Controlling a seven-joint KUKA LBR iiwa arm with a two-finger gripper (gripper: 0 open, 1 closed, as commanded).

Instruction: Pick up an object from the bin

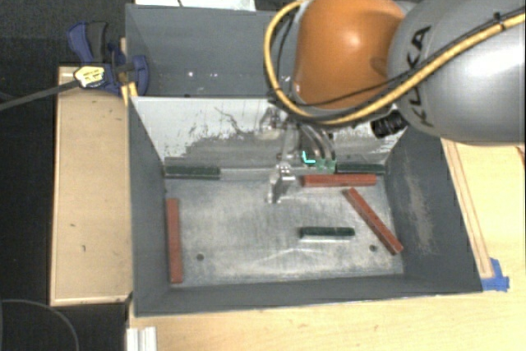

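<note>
Arm: silver-grey KUKA arm with a rounded orange cover and looped yellow-and-black cables; reached in from the right and hung over the back right part of the bin.
Bin: grey metal bin with sloped walls and a scuffed, scratched floor; held six loose bars, most of them well apart.
Left side: long red-brown flat bar; lay lengthwise along the foot of the left wall.
Right side: slanted red-brown flat bar; ran diagonally from near the back toward the front right corner.
Back left: dark green flat bar; lay crosswise at the foot of the back wall.
Back right: crosswise red-brown flat bar; lay near the back wall with its left end just beside the gripper, and was the nearest thing to it.
Behind it: thin dark green bar; lay parallel and close; touching or not could not be told.
Middle: short dark green bar; lay crosswise on the floor, in front of the gripper and apart from it.
Gripper: small metal gripper; hung low under the orange cover, over the floor near the middle of the back wall; how far open, and whether anything was in its hold, could not be told.
</note>
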